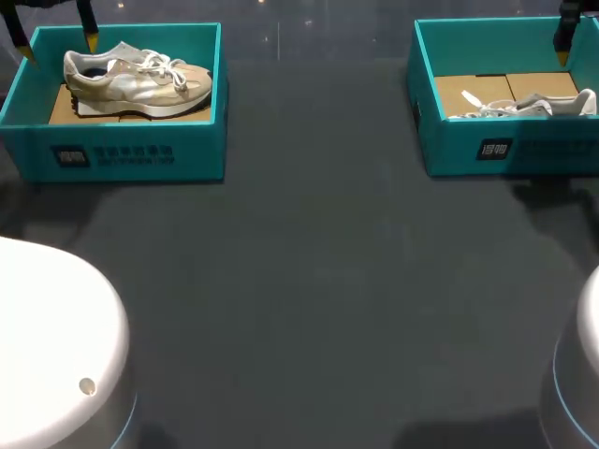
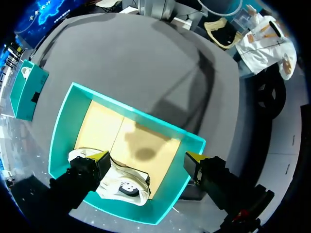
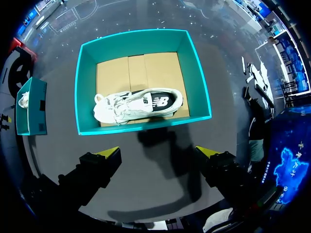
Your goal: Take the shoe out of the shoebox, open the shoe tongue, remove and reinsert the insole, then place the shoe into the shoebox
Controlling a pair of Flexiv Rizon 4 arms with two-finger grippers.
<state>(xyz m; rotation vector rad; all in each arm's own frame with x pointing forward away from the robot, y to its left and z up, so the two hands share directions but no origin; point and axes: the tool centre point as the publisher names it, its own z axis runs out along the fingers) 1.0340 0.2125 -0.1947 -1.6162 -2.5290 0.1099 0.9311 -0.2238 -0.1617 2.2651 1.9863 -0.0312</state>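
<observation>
— Where's the shoe?

— A beige and cream sneaker with white laces lies in the teal cardboard shoebox at the upper left of the head view. A white and grey sneaker lies in a second teal shoebox at the upper right.

— How will it handle?

— Light, I'd judge, with a soft upper that gives under a pinch and a stiffer sole. The loose laces could snag. The best hold looks to be across the heel collar or the sides of the sole, not the tongue.

— And the tools?

— The left gripper is spread wide and holds nothing. One yellow tip hangs over the heel end of the beige sneaker, the other over the box's side wall. It does not touch the shoe. The right gripper is just as wide and empty, over bare table short of the second box, with the white sneaker ahead of it.
</observation>
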